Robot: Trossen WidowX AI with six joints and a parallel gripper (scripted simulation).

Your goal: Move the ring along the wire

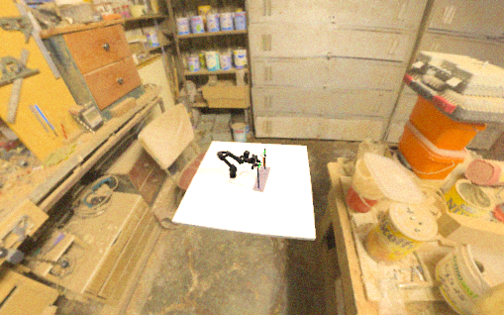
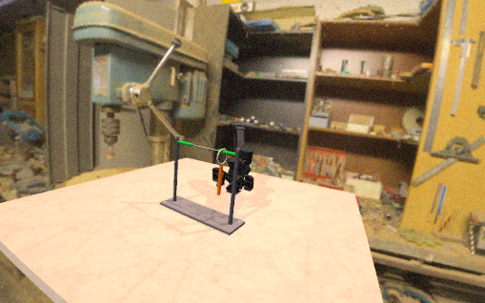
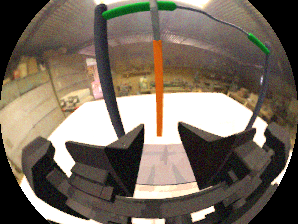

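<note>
ring point(image 2: 221, 155) is hanging on the green part of the wire point(image 2: 229, 152) right by the near post point(image 2: 233, 191), orange handle point(image 2: 219, 180) dangling straight down from it. from my wrist view the gripper point(image 3: 158, 151) jaws are apart and hold nothing. the handle point(image 3: 158, 87) sits ahead of the fingertips, lined up with the gap between them but not inside it, no contact that i can see. in the exterior view the gripper point(image 2: 232, 177) sits just behind the handle, beside the near post. base plate point(image 2: 202, 214) rests on the table point(image 2: 116, 257). grey span of wire point(image 2: 206, 148) runs off toward the far post point(image 2: 175, 169), well apart from the ring.
</note>
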